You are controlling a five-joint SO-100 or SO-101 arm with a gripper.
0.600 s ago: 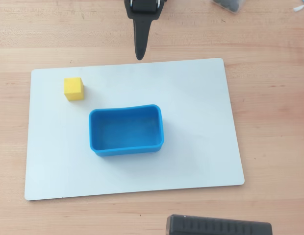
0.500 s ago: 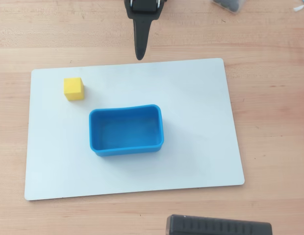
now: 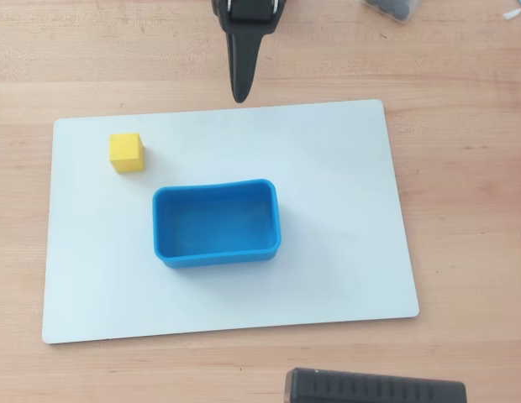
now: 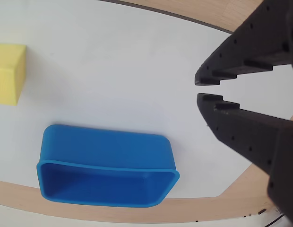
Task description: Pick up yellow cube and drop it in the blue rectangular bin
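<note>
The yellow cube (image 3: pixel 127 153) sits on the white board near its far left corner in the overhead view; it shows at the left edge of the wrist view (image 4: pixel 8 73). The blue rectangular bin (image 3: pixel 217 254) stands empty in the middle of the board, a little in front and right of the cube; in the wrist view (image 4: pixel 104 150) it lies at the bottom. My black gripper (image 3: pixel 239 94) hangs over the board's far edge, above and behind the bin, right of the cube. Its jaws are nearly together with a thin gap and hold nothing (image 4: pixel 199 90).
The white board (image 3: pixel 336 218) lies on a wooden table (image 3: pixel 462 168). A black box (image 3: pixel 374 388) sits at the near edge of the overhead view. A dark object (image 3: pixel 395 7) is at the far right corner.
</note>
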